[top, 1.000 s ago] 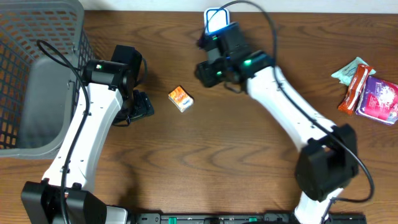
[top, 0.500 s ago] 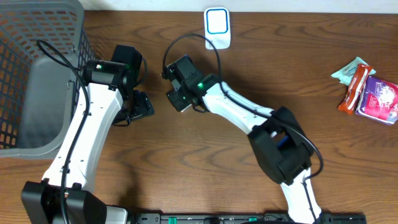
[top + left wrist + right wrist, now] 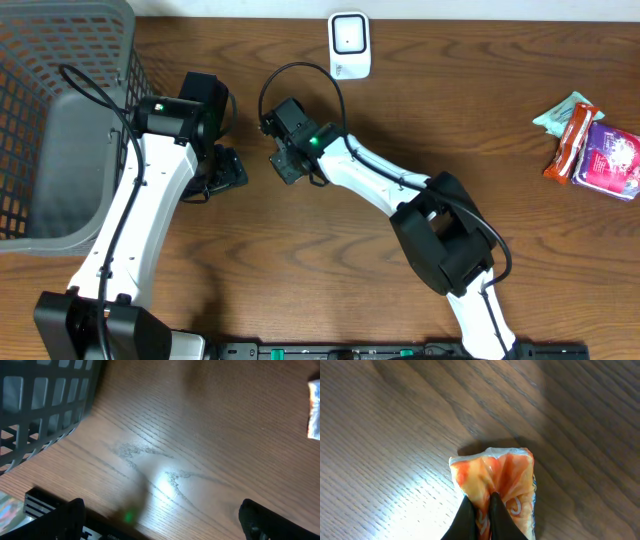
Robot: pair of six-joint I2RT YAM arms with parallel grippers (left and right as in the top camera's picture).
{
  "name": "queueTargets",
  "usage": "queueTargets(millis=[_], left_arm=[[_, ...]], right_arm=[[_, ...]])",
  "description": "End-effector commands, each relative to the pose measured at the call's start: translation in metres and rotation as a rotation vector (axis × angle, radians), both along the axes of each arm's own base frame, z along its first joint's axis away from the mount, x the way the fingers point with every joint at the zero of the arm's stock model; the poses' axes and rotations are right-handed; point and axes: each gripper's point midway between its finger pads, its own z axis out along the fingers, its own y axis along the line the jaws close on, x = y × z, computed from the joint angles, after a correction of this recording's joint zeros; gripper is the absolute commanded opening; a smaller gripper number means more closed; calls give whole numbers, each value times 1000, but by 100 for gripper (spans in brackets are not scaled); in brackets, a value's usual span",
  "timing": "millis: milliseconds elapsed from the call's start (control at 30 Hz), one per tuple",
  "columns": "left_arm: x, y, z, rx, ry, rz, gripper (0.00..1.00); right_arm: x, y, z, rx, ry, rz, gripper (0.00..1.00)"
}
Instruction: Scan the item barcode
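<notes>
Brown wood-grain table (image 3: 300, 290), soft glare patches on it

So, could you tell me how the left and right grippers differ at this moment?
The left gripper is open wide; the right gripper is pinched shut. The left gripper holds nothing, hovering above bare table beside the basket; the right gripper grips the orange packet. Both point down at the table.
</notes>
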Motion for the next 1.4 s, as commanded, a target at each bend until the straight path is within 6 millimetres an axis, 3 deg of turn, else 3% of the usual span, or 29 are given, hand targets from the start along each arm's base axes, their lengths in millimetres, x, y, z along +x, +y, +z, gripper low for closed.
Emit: queueTargets(millis=[0,167,233,400,500,700,900,1033,1167,1300,1367], left_arm=[[-2,2,0,3,1,17,98],[-2,2,0,3,1,17,98],[-2,2,0,3,1,17,98],[-2,2,0,3,1,17,98],[-2,2,0,3,1,17,98],[-2,2,0,3,1,17,98],[-2,2,0,3,1,17,98],[-2,2,0,3,1,17,98],[-2,2,0,3,1,17,98],[-2,2,0,3,1,17,98],[-2,2,0,3,1,17,98]], right_arm=[[2,-38,-28,-70,87,-136,1],[3,-23,10,218,256,-103,1],[4,-18,44,431,365,-54,1],[2,-40,79,735,592,-34,1],[-2,-62,73,819,669,-52,1],[-9,-113,37,892,768,-215,1],[8,-198,-5,795,702,-479,1],[19,-252,5,739,646,-588,11],[19,-259,33,728,590,-546,31],[16,-244,50,720,560,-486,41],[14,-232,51,711,555,-447,39]])
